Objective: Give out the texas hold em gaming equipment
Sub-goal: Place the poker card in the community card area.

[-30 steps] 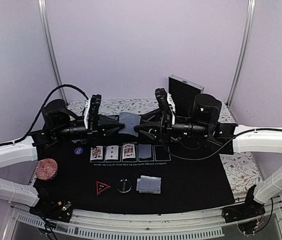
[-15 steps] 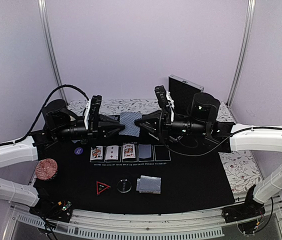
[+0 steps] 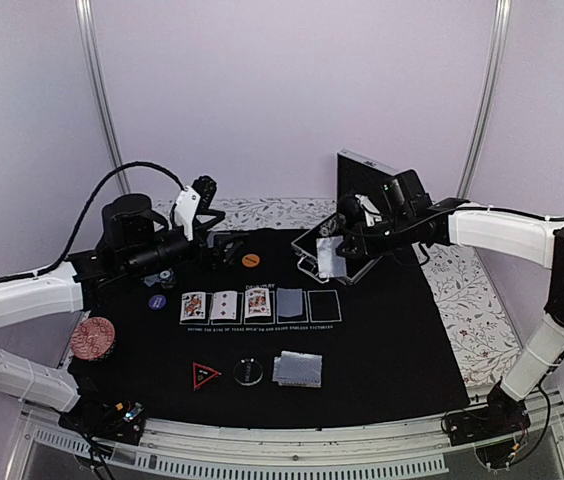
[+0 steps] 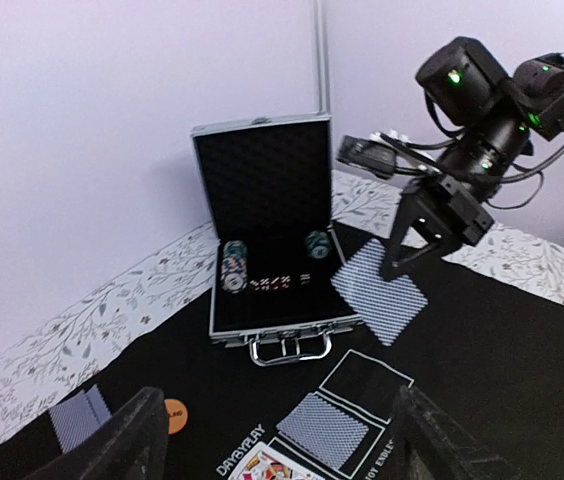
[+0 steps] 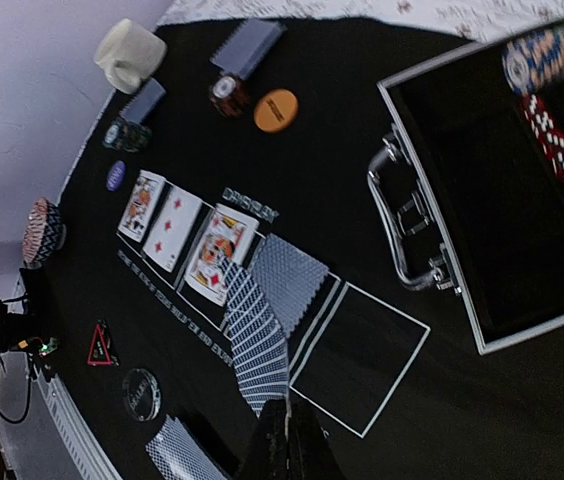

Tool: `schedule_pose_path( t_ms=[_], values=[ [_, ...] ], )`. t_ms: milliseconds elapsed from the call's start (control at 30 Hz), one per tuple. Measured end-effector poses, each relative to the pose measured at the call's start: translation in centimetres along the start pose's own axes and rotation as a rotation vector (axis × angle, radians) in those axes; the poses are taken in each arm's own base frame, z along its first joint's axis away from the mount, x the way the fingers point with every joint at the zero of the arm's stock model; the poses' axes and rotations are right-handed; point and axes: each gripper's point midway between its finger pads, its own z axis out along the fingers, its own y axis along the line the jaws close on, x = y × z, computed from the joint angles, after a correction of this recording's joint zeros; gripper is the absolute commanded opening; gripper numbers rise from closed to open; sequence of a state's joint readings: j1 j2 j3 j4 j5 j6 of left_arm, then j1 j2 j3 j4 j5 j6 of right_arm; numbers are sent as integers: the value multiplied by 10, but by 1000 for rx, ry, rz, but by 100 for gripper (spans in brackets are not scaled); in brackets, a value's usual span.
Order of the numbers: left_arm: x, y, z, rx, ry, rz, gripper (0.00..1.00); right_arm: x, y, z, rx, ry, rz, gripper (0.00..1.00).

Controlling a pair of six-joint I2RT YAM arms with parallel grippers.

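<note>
Within the right end effector (image 5: 284,430) sits a pinched grey-blue-backed card (image 5: 255,345).

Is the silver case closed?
No, the case stands open, with chips showing inside.

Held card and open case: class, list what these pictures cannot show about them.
Held card: its face; both wrist views show only the patterned back.
Chips in the case: markings too small, left wrist; cut by the frame edge, right wrist.
Case interior, top view: right arm blocks it.
</note>
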State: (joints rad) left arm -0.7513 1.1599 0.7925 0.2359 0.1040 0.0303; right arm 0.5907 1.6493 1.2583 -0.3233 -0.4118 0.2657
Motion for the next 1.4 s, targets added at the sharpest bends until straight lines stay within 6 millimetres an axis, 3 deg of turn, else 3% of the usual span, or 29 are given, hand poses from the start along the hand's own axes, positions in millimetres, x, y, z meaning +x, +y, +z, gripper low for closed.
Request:
schedule_pose_path(
  t_ms=[67,167,333,433,767,1400],
  values=[
    [9,12,3,-67,39,1,87,24,-23,10,25,95,70,2],
    [18,23,3,-131,74,1,91,53,-41,28,27,208,140,2],
    [22,32,1,-186,95,3,93,97,-59,58,11,359,224,2],
    [24,35,0,-204,106,5,93,109,-62,68,-7,400,253,2],
    [27,39,2,-226,123,8,93,103,-67,81,-7,383,282,7],
    [27,40,2,-228,124,16,93,86,-75,95,0,284,355,4]
  ],
)
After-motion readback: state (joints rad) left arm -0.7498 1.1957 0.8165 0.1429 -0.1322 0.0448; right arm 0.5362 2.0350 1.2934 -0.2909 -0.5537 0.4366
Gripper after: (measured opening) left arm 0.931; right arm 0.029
